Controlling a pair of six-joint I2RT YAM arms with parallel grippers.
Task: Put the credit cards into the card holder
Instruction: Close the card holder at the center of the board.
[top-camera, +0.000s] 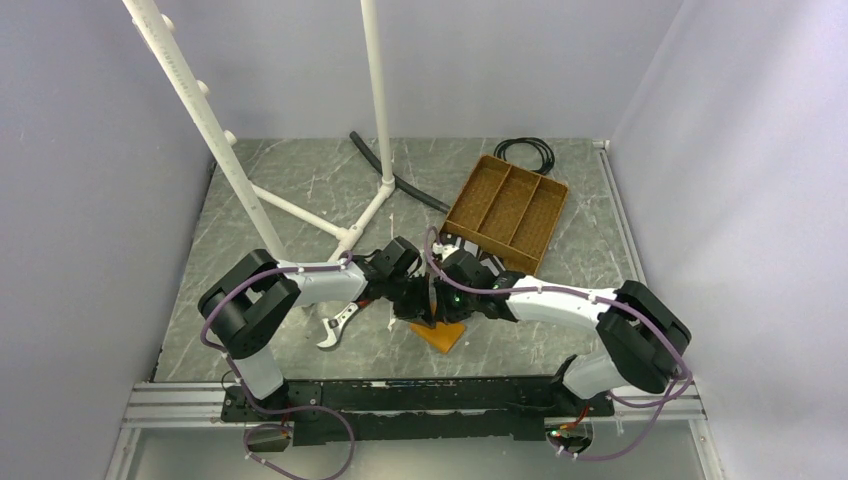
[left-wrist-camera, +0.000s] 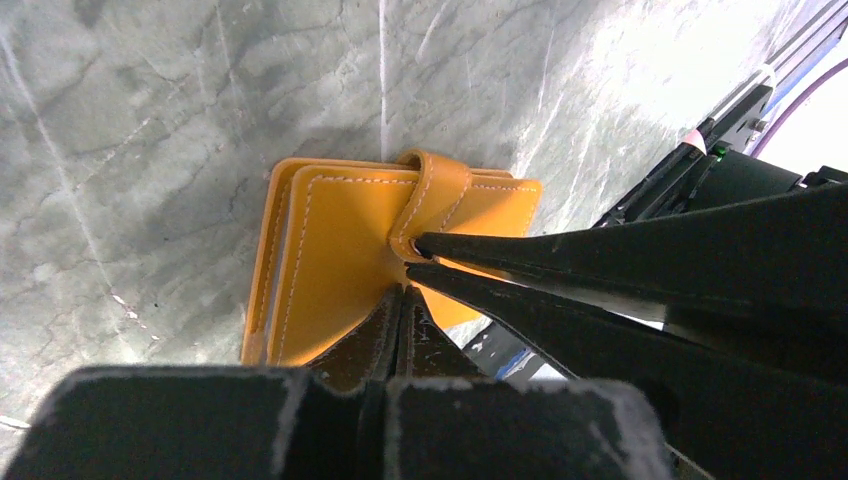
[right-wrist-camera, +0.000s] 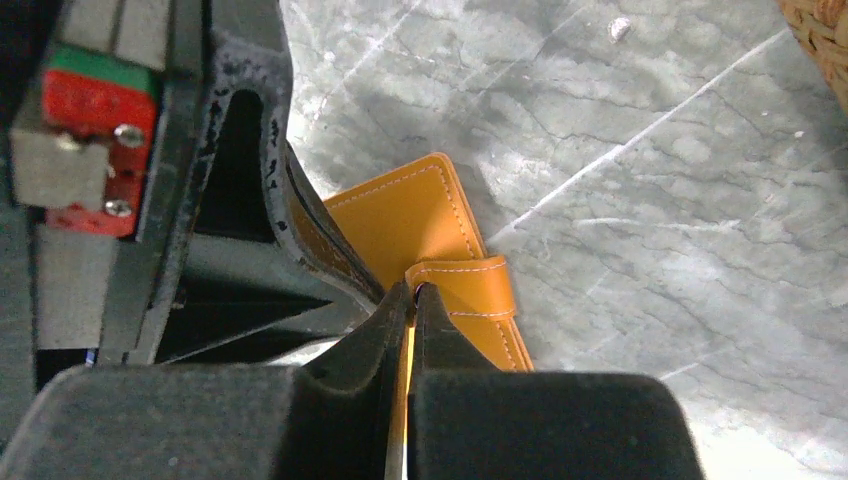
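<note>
**Where two tools meet, a holder is pinned**

Though both wrist views sit tight against it, the holder (left-wrist-camera: 330, 250) shows only its orange stitched outside; its inside is hidden, and the cards cannot be made out in any view. It lies flat on the table (top-camera: 330, 190), just beyond the rail (top-camera: 400, 400) that carries the arm bases, about midway between them, and from above the arms cover all but one corner.

The left tool (left-wrist-camera: 404, 295) has its fingers pressed together, tips on the holder by the strap; whether any leather is caught between them cannot be told. The right tool (right-wrist-camera: 411, 292) is clamped on the strap (left-wrist-camera: 435, 195), a thin orange line showing between its fingers.

Left of the holder lies a silver metal wrench.

Grey, white-veined marble makes up the table top. Farther back on the right, a brown divided tray (top-camera: 467, 192) sits askew, its near end partly hidden by the right arm. White poles (top-camera: 243, 190) rise from the back left and run out of frame. A black cable (top-camera: 525, 148) coils at the far edge. Pale lilac walls close three sides.
</note>
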